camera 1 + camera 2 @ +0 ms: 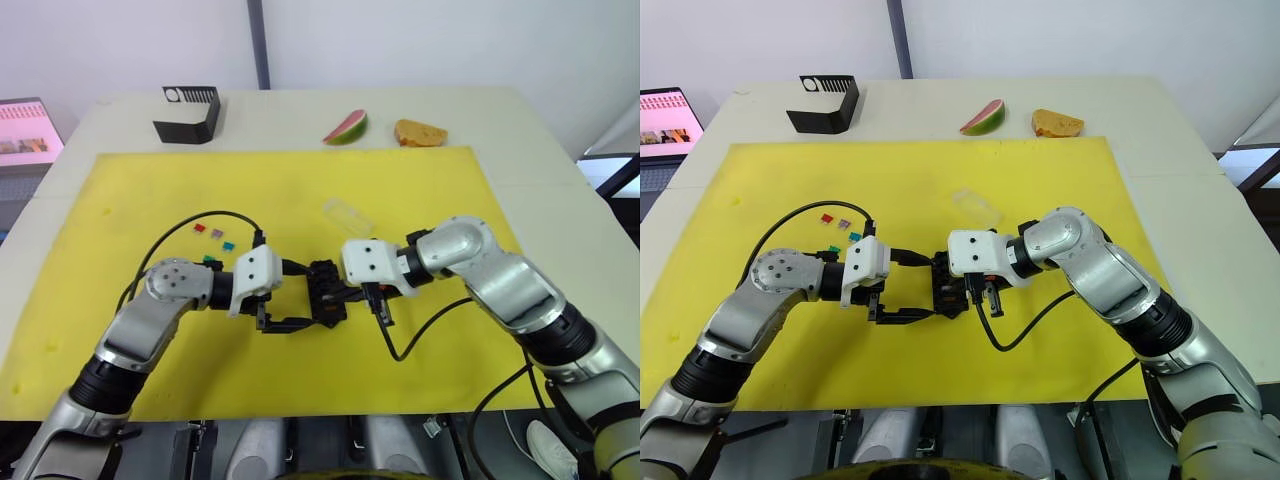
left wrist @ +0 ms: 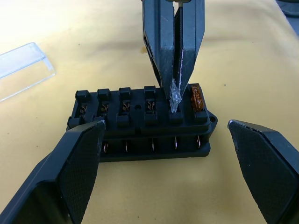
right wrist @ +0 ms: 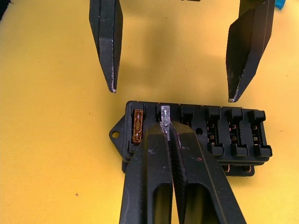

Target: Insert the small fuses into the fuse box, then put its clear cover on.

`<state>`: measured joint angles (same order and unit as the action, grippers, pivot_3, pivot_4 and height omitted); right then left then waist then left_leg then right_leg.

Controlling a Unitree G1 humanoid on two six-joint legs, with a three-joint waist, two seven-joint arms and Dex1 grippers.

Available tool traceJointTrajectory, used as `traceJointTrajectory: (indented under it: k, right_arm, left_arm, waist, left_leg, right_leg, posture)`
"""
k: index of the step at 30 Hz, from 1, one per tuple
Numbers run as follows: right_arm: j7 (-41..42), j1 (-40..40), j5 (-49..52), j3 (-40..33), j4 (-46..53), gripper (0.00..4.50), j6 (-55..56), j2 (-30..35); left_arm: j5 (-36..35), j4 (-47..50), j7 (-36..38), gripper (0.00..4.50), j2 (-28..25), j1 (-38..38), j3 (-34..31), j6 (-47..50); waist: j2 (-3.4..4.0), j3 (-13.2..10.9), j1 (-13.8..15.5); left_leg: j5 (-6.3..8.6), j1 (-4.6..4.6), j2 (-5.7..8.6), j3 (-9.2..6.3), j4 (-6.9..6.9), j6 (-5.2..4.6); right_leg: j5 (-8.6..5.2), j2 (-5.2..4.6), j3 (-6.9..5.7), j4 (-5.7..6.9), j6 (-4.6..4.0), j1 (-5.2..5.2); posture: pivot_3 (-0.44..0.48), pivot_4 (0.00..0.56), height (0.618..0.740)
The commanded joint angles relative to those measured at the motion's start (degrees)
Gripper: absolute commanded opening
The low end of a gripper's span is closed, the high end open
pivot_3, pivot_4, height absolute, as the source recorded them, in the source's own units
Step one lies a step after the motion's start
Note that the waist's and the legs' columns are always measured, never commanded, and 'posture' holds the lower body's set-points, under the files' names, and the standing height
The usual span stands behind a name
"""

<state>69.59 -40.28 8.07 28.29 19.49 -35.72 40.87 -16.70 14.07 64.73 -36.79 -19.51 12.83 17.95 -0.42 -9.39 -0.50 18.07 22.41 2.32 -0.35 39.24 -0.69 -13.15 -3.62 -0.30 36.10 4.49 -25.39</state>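
- Pinched in my right gripper [image 3: 165,122] is a clear fuse [image 3: 164,112], its tip at the second slot of the fuse box [image 1: 325,292]
- Amber fuse [image 3: 138,126] sits in the end slot beside it
- Left gripper [image 2: 163,168] is spread wide, fingers either side of the box, not touching
- Clear cover [image 1: 347,216] lies nearby on the yellow mat [image 1: 420,190]
- Four loose fuses [image 1: 213,240] lie near my left arm

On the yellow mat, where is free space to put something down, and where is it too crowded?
Free: the mat near edge, in front of both arms, and the far left part, between the loose fuses and the mat's far edge. Crowded: the middle, where the left gripper and right gripper meet at the fuse box, with the clear cover just beyond.
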Motion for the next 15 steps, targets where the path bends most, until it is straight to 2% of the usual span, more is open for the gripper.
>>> traceJointTrajectory:
  k: [1,15]
  right_arm:
    - [0.84,-0.44,-0.15,0.17,0.6,0.0,0.24,0.12]
    - [0.49,-0.42,0.33,-0.15,1.7,0.0,-1.01,-0.53]
  left_arm:
    - [0.18,1.73,-0.18,4.44,0.2,-0.28,0.31,-1.04]
    - [0.57,1.21,0.1,4.44,0.54,-0.72,0.01,-1.12]
  waist:
    - [0.0,0.0,0.0]
    - [0.0,0.01,-0.04]
  left_leg:
    - [0.0,0.0,0.0,0.0,0.0,0.0]
    - [0.0,-0.01,0.0,0.0,0.0,0.01]
  right_leg:
    - [0.0,0.0,0.0,0.0,0.0,0.0]
    - [0.0,0.0,0.0,0.01,0.0,0.0]
  posture:
    - [0.0,0.15,0.74]
    - [0.0,0.15,0.74]
